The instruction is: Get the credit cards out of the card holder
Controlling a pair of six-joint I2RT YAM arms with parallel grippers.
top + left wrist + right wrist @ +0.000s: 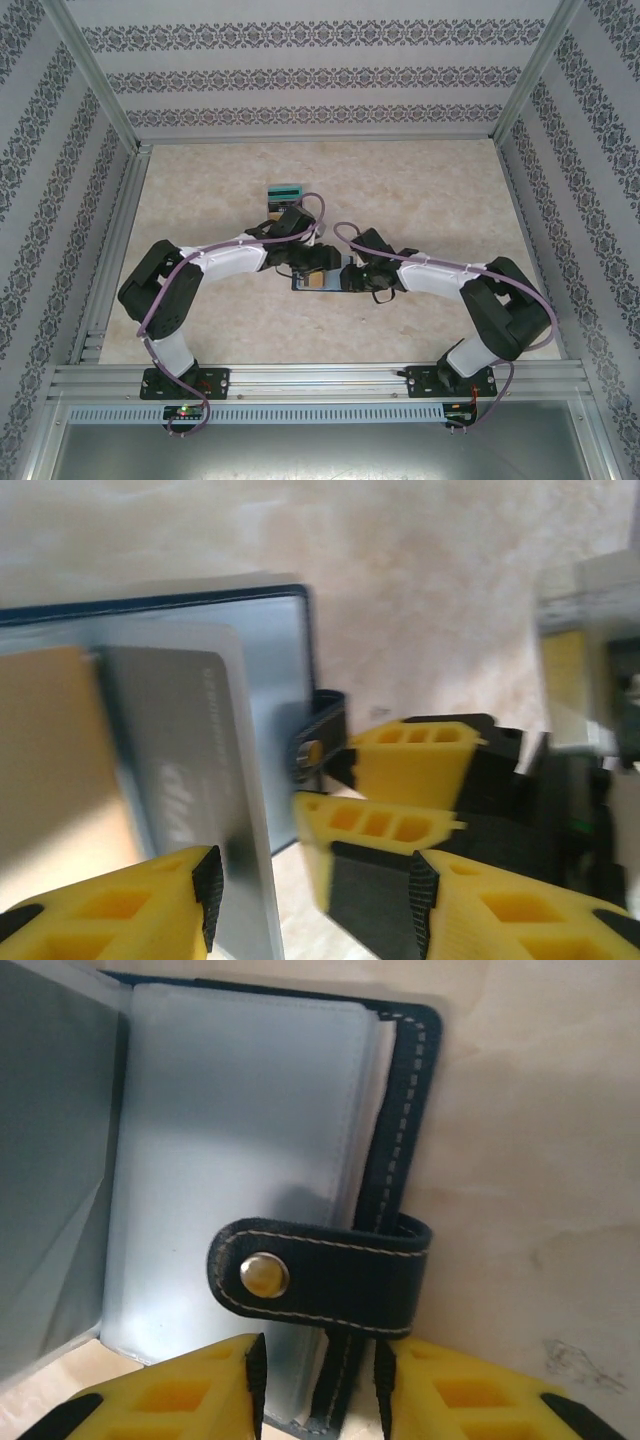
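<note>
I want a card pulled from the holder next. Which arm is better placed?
Left, probably. The left claw stands open beside the grey card in its sleeve. The right claw straddles the card holder at its edge by the snap tab, which suits steadying it.

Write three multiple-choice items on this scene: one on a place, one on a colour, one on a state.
1. In the top view, the teal-topped box stands:
A) beyond the card holder, farther up the picture
B) nearer the bottom edge than the card holder
C) on top of the card holder

2. The snap tab is:
A) red
B) navy
C) white

3. The card holder is:
A) snapped shut
B) rolled up
C) lying open

Answers:
1 A, the box sits above the card holder in that view.
2 B, the tab is dark blue with pale stitching.
3 C, its clear sleeves lie exposed in the right wrist view.
</note>
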